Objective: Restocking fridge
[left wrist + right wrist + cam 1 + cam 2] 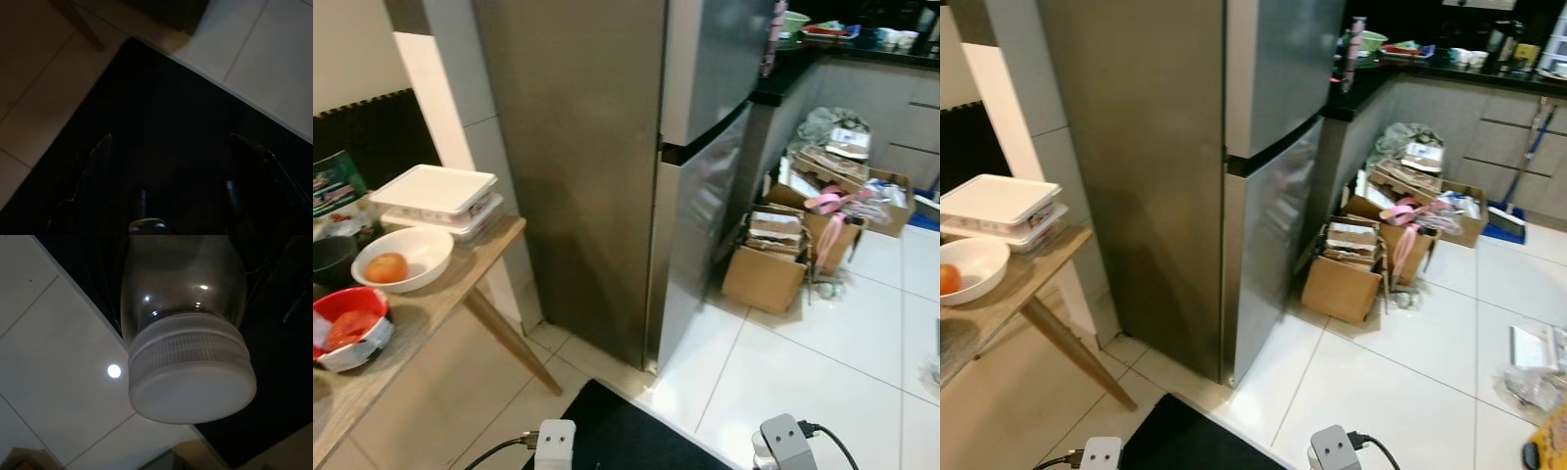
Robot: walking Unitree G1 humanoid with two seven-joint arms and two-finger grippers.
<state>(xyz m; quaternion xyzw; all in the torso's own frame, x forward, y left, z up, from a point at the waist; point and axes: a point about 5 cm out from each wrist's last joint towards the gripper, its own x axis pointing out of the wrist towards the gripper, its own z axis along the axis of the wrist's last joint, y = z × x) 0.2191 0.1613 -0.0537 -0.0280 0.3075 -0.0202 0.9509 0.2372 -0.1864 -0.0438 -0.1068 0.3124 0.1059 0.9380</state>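
Fridge stood ahead w/ both doors closed, side table to its left. Right gripper held a clear jar w/ white lid; jar's long axis ran along the fingers, lid pointing toward wrist. Left gripper hung over black mat, jaws wide apart, nothing in them. Judgement: left arm was free for the door.

Left end effector hangs low, its black fingers spread apart.
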